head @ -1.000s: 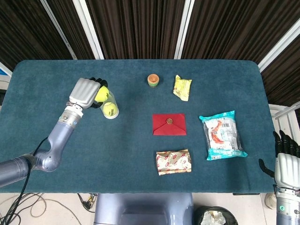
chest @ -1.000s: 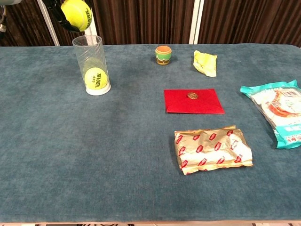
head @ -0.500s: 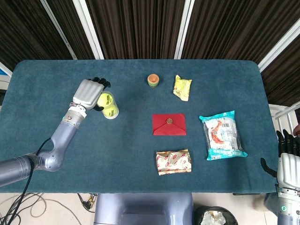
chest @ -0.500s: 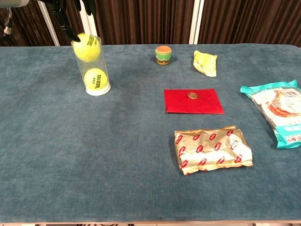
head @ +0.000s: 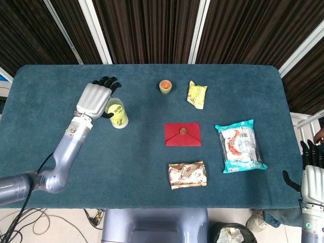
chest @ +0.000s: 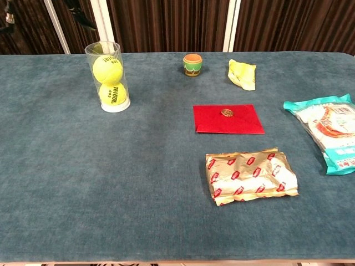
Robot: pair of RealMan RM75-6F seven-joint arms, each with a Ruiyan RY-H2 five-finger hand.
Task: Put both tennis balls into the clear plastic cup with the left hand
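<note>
The clear plastic cup stands upright at the left of the table, also seen from above as the cup. Two yellow tennis balls are stacked inside it: the upper ball on the lower ball. My left hand hovers just left of the cup's mouth, fingers spread, holding nothing. In the chest view only a dark fingertip shows at the top edge. My right hand hangs off the table's right edge, empty, fingers extended.
An orange and green pot and a yellow packet lie at the back. A red envelope, a gold snack pack and a teal-edged bag fill the middle and right.
The second tennis ball left my left hand and dropped into the cup, settling on the first ball. The hand opened and rose slightly away from the cup.
</note>
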